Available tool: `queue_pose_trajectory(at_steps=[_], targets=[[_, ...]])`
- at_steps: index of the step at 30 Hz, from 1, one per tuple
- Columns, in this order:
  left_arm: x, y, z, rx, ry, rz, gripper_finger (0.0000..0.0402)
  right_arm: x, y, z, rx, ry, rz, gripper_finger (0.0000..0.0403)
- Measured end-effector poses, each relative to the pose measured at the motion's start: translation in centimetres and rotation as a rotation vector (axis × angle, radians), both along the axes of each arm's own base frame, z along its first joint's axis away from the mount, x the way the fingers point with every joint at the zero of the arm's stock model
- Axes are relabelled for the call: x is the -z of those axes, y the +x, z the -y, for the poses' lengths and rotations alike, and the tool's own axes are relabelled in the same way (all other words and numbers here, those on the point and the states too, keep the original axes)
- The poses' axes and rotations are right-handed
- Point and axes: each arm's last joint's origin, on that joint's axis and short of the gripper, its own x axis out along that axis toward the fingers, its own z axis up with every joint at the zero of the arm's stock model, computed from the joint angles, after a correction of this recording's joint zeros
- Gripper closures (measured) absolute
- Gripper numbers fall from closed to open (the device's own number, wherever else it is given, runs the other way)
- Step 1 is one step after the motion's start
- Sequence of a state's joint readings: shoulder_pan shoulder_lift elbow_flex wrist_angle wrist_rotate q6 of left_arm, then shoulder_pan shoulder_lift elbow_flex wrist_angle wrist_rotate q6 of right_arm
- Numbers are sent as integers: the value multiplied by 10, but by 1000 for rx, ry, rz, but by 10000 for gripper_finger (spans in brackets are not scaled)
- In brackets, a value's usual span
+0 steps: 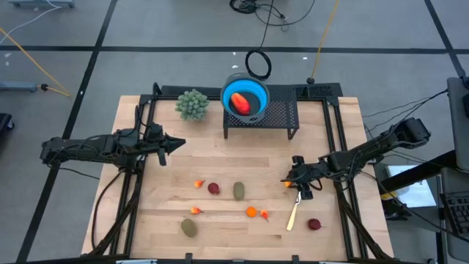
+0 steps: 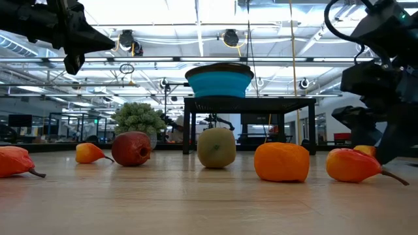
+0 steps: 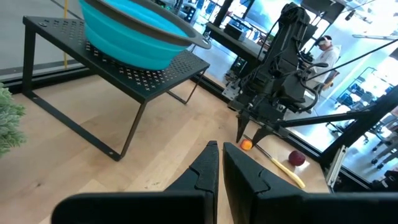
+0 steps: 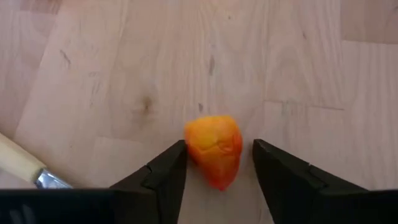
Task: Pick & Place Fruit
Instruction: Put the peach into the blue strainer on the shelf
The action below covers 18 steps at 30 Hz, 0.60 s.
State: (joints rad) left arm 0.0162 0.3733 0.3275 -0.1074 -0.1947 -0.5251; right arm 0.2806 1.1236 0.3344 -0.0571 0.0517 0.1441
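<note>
— What is surrounding the wooden desk [image 1: 146, 220]?
— A grey floor [image 1: 88, 29] crossed by dark lines is lying around it, with cables [image 1: 271, 11] trailing over it.
— And beyond?
— Ceiling lights [image 2: 215, 13] are glowing over a workshop, where a person [image 3: 324, 53] is standing among frames.

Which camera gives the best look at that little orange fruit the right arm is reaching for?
The right wrist view: the small orange fruit fills the middle, between the right tool's open fingers. From above it is a speck; the left wrist view shows a far dot; in the low view I cannot pick it out surely.
</note>
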Motion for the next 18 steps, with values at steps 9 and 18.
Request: queue_pose_trajectory(at_steps=[9, 18], targets=[[0, 0, 0, -1, -9, 2, 380, 0, 0, 0, 0, 5, 2, 285], [-13, 1, 1, 23, -53, 147, 380, -20, 17, -5, -2, 44, 141, 310]])
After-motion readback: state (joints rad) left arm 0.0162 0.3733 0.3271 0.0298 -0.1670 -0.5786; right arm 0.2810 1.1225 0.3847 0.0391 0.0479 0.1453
